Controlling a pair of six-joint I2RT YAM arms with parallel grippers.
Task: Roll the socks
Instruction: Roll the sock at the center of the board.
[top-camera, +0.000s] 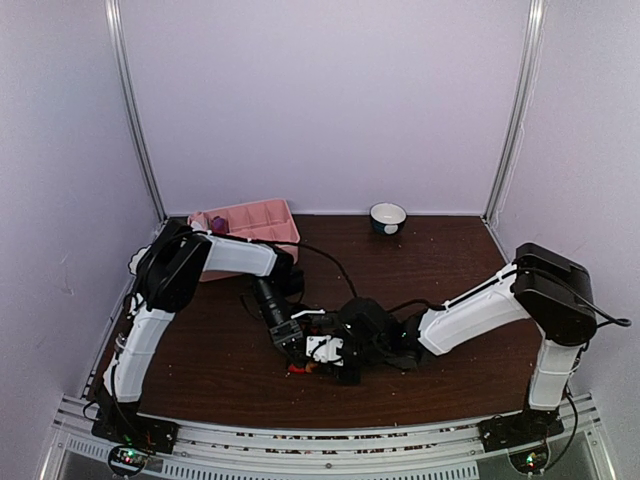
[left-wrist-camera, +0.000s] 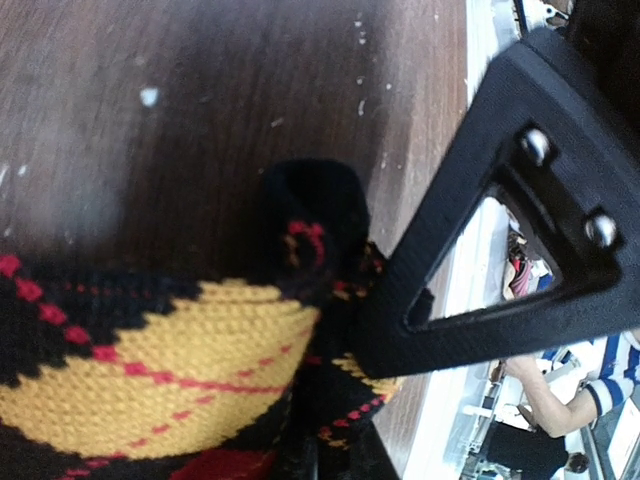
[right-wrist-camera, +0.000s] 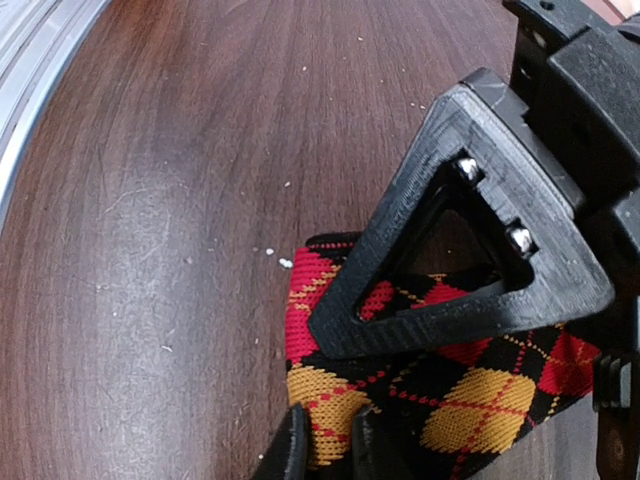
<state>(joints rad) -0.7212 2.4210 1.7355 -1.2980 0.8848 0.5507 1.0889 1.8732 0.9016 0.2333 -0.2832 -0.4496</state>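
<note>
While the sock (left-wrist-camera: 150, 370) is pinched in the left gripper (left-wrist-camera: 340, 405), the right gripper (right-wrist-camera: 335, 390) is set astride it. Its clench cannot be told.

Overhead wide; wrist views close, sharing sock (left-wrist-camera: 150, 370).

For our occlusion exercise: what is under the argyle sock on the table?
The wooden table lies under the argyle sock, bare around it. Anything else beneath cannot be seen: the fabric covers it, and the right pincer's finger hides part of the sock.
</note>
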